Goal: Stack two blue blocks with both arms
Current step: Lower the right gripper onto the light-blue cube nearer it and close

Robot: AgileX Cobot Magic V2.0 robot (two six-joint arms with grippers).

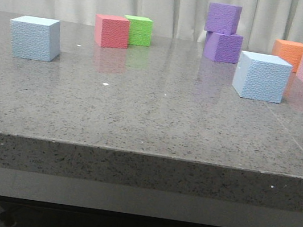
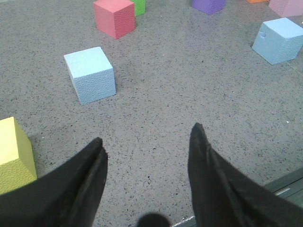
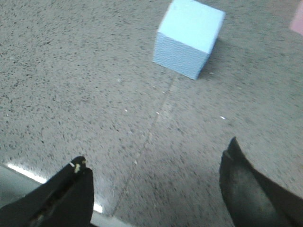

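Left claw (image 2: 147, 142) part open, empty, sky-blue pebbled foam cube (image 2: 90, 74) ahead, right claw (image 3: 156, 172) spread wide, empty, second sky-blue foam cube (image 3: 188, 38) ahead, speckled grey counter (image 1: 156, 120).

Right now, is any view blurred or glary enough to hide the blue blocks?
Front view: sharp, tabletop mirrors the cubes faintly, both blue blocks clear. Left wrist view: crisp. Right wrist view: soft, slightly smeared, yet its blue block stays readable.

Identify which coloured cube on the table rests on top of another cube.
The upper purple cube: it sits on the lower purple cube, slightly offset. Every other cube, including both blue blocks, stands directly on the table.
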